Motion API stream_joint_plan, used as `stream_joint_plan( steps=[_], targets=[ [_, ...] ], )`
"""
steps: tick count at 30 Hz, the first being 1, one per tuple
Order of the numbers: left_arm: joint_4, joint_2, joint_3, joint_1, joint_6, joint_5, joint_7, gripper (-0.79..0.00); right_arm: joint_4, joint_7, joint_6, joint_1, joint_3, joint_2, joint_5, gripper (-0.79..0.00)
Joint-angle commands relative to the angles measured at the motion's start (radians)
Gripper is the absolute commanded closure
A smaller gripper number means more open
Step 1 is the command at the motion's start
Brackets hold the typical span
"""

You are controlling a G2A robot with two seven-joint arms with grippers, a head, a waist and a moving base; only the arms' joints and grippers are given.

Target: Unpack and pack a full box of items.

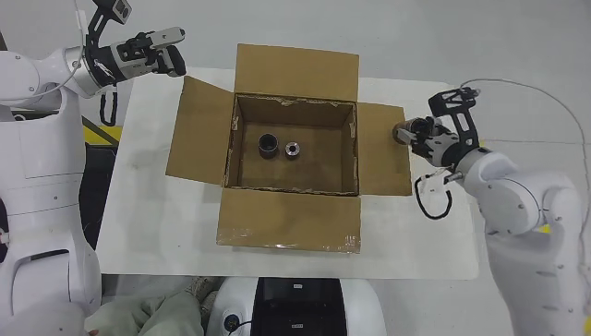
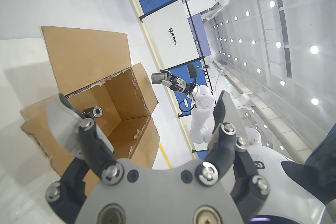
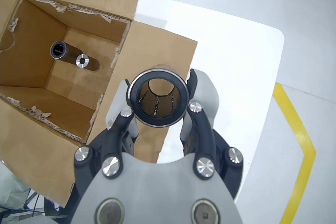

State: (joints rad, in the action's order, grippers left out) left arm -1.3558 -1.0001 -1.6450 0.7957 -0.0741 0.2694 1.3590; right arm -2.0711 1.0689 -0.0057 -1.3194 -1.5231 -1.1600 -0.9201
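An open cardboard box (image 1: 291, 221) stands mid-table with its flaps spread. On its floor stand a dark metal cylinder (image 1: 268, 144) (image 3: 59, 49) and a smaller silver-topped one (image 1: 293, 149) (image 3: 83, 61), close together. My right gripper (image 1: 408, 135) (image 3: 158, 82) is above the box's right flap, shut on a hollow metal bearing cylinder (image 1: 402, 133) (image 3: 158, 99). My left gripper (image 1: 174, 48) (image 2: 141, 109) is open and empty, in the air beyond the table's far left corner, away from the box (image 2: 86, 70).
The white table (image 1: 148, 198) has bare room to the left and right of the box. Its front edge lies near the robot. Yellow floor lines (image 3: 294, 117) run beside the table's right end.
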Motion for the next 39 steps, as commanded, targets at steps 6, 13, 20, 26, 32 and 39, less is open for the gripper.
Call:
stream_joint_plan(
  steps=[6, 13, 20, 26, 32, 39],
  targets=[
    [0.0, 0.0, 0.0, 0.0, 0.0, 0.0, 0.0, -0.785, 0.066, -0.016, 0.03, 0.014, -0.071, 0.007, 0.023, 0.0],
    [0.0, 0.0, 0.0, 0.0, 0.0, 0.0, 0.0, -0.785, 0.223, -0.019, 0.057, 0.085, -0.097, 0.011, 0.064, 0.0],
    [0.0, 0.0, 0.0, 0.0, 0.0, 0.0, 0.0, -0.785, 0.359, -0.036, 0.097, 0.14, -0.091, 0.014, 0.067, 0.0],
    [0.0, 0.0, 0.0, 0.0, 0.0, 0.0, 0.0, -0.785, 0.442, -0.053, 0.131, 0.168, -0.053, 0.014, 0.034, 0.0],
    [0.0, 0.0, 0.0, 0.0, 0.0, 0.0, 0.0, -0.785, 0.513, -0.072, 0.179, 0.189, -0.005, 0.011, -0.019, 0.0],
    [0.0, 0.0, 0.0, 0.0, 0.0, 0.0, 0.0, -0.785, 0.59, -0.095, 0.2, 0.2, 0.021, 0.008, -0.011, 0.0]
  ],
)
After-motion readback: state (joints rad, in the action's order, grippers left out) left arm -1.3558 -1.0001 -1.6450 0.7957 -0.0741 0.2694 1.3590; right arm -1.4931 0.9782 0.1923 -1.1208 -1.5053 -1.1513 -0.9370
